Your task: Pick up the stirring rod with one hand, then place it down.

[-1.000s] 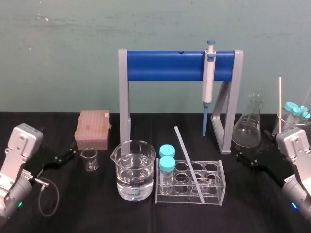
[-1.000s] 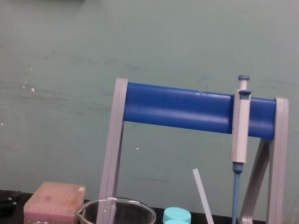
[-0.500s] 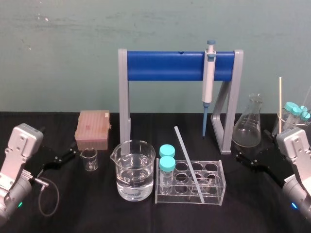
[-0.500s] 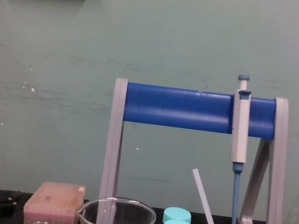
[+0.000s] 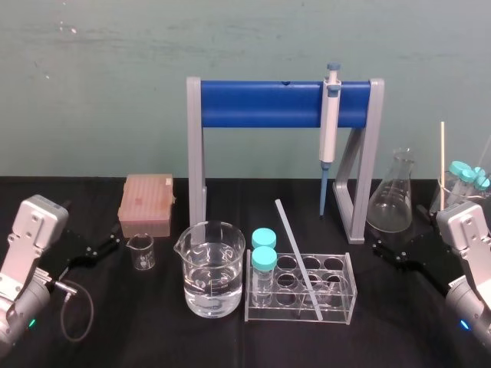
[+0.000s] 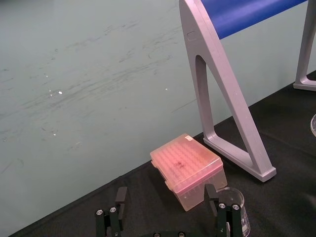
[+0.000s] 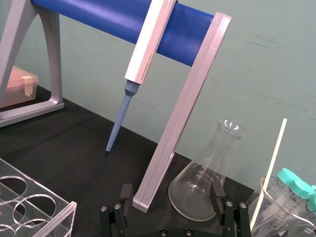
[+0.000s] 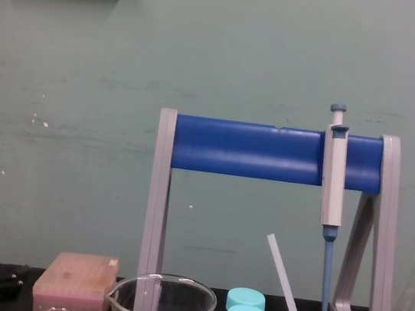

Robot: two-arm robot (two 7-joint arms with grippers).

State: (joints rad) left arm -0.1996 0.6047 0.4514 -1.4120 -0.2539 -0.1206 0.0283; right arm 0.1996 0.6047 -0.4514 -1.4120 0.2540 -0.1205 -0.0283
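Currently the stirring rod [image 5: 296, 257] stands slanted in the clear tube rack [image 5: 299, 313] at the middle of the desk [image 5: 153, 337]. Its lower end sits in a front hole on the rack's right half and its upper end leans back and to the left, free of any grip. Two teal-capped tubes [image 5: 264, 249] occupy the rack's left end, and a water-filled beaker [image 5: 214, 268] stands just beside the rack on the left. Behind them a grey-and-blue pipette [image 5: 330, 123] hangs from the blue bar of the stand [image 5: 261, 105].

The left pincer [image 6: 165, 190] rests low at the desk's left side, fingers apart and holding nothing, facing the pink tip box [image 6: 187, 168] and a small beaker [image 6: 236, 210]. The right pincer [image 7: 172, 191] rests at the desk's right side, fingers likewise apart and holding nothing, pointed at the conical flask [image 7: 207, 177]. Both are well apart from the rod.
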